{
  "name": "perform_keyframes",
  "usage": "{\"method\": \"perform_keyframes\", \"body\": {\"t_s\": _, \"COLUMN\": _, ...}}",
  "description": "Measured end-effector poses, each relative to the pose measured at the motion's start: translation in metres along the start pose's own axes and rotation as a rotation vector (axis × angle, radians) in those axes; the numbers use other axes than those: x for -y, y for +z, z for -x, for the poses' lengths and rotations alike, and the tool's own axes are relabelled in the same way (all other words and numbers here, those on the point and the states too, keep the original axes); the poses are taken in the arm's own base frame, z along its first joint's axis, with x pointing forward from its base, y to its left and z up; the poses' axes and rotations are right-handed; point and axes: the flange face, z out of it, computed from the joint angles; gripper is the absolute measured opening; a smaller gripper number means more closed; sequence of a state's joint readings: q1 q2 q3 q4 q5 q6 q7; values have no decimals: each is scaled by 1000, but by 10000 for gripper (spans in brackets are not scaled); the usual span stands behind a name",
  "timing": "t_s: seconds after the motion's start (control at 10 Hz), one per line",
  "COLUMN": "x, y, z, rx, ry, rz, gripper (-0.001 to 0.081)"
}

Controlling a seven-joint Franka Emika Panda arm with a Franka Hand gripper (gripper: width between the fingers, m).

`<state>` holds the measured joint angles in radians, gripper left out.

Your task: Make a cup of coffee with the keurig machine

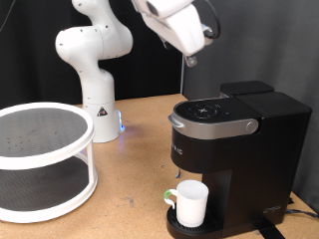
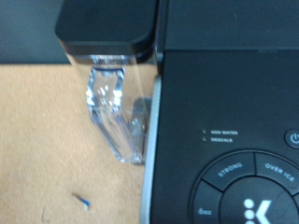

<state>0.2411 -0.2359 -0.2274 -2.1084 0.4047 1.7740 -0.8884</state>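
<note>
We note the gripper (image 1: 189,60) hanging above the keurig machine (image 1: 234,149), its lid directly beneath, jaw state not discernible, the cup (image 1: 190,203) already on the drip tray (image 1: 175,225) below.

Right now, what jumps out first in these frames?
The black keurig dominates the exterior view's right, with the white cup already on its drip tray under the brew head. The tool hangs above the machine at the top. A white two-tier rack sits at the left.
</note>
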Motion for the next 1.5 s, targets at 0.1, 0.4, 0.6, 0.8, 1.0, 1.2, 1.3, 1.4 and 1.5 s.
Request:
{"method": "perform_keyframes", "body": {"t_s": 0.1, "x": 4, "y": 1, "z": -10, "rx": 23, "ry": -4, "rz": 21, "gripper": 805}}
{"method": "perform_keyframes", "body": {"t_s": 0.4, "x": 7, "y": 1, "z": -42, "rx": 36, "ry": 4, "rz": 57, "gripper": 805}}
{"method": "perform_keyframes", "body": {"t_s": 0.6, "x": 5, "y": -1, "z": -58, "rx": 43, "ry": 3, "rz": 110, "gripper": 805}}
{"method": "perform_keyframes", "body": {"t_s": 0.8, "x": 4, "y": -4, "z": -64, "rx": 52, "ry": -20, "rz": 163, "gripper": 805}}
{"method": "perform_keyframes", "body": {"t_s": 1.0, "x": 4, "y": -7, "z": -66, "rx": 61, "ry": -30, "rz": 184, "gripper": 805}}
{"method": "perform_keyframes", "body": {"t_s": 1.2, "x": 3, "y": -8, "z": -66, "rx": 67, "ry": -31, "rz": 190, "gripper": 805}}
{"method": "perform_keyframes", "body": {"t_s": 1.3, "x": 2, "y": -5, "z": -66, "rx": 72, "ry": -27, "rz": 186, "gripper": 805}}
{"method": "perform_keyframes", "body": {"t_s": 1.4, "x": -1, "y": -1, "z": -66, "rx": 80, "ry": -18, "rz": 181, "gripper": 805}}
{"method": "perform_keyframes", "body": {"t_s": 1.5, "x": -6, "y": 6, "z": -66, "rx": 94, "ry": -9, "rz": 176, "gripper": 805}}
